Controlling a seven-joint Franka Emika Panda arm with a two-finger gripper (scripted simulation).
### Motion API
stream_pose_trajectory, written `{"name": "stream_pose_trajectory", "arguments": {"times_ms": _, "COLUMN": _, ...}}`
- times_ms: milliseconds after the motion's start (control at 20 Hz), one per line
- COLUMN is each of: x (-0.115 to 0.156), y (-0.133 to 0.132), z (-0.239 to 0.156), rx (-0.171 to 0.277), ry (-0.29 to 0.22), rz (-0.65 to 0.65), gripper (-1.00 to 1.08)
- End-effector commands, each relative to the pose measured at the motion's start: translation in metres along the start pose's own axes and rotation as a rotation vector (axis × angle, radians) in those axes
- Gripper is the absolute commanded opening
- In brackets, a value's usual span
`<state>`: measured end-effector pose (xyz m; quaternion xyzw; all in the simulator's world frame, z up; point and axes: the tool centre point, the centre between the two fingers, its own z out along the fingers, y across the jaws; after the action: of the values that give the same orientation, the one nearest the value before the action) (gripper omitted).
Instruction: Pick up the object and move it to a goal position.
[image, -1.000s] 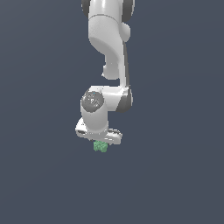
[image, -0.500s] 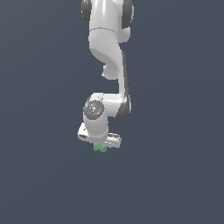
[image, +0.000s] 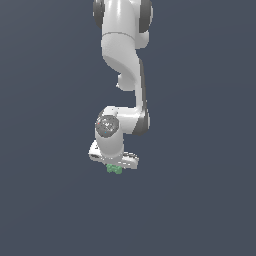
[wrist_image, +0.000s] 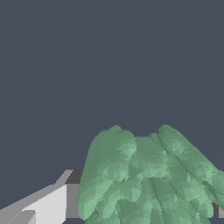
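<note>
The object (image: 114, 170) is a small pale-green knobbly block that pokes out just under the white hand of the arm in the exterior view. My gripper (image: 115, 168) is shut on it, and the block still rests on the ground. In the wrist view the object (wrist_image: 144, 179) fills the near part of the picture as a lumpy green mass, and one white and grey finger (wrist_image: 48, 203) presses against its side. The other finger is hidden behind the block.
The white arm (image: 122, 65) comes down from the top of the exterior view. Around it there is only a plain dark blue-grey background, with no other objects or edges in sight.
The arm has folded a little lower and the hand has shifted slightly down. The grip on the block is new.
</note>
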<state>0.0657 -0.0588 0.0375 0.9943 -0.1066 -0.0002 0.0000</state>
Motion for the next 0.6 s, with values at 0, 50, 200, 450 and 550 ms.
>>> {"name": "stream_pose_trajectory", "arguments": {"times_ms": 0, "x": 0.0, "y": 0.0, "z": 0.0, "rx": 0.0, "ry": 0.0, "rz": 0.0, "gripper": -1.0}}
{"name": "stream_pose_trajectory", "arguments": {"times_ms": 50, "x": 0.0, "y": 0.0, "z": -0.001, "rx": 0.0, "ry": 0.001, "rz": 0.0, "gripper": -1.0}}
{"name": "stream_pose_trajectory", "arguments": {"times_ms": 200, "x": 0.0, "y": -0.003, "z": -0.003, "rx": 0.0, "ry": 0.001, "rz": 0.0, "gripper": -1.0}}
{"name": "stream_pose_trajectory", "arguments": {"times_ms": 450, "x": -0.002, "y": -0.019, "z": -0.022, "rx": 0.0, "ry": 0.001, "rz": 0.0, "gripper": -1.0}}
{"name": "stream_pose_trajectory", "arguments": {"times_ms": 550, "x": -0.003, "y": -0.03, "z": -0.034, "rx": 0.0, "ry": 0.001, "rz": 0.0, "gripper": -1.0}}
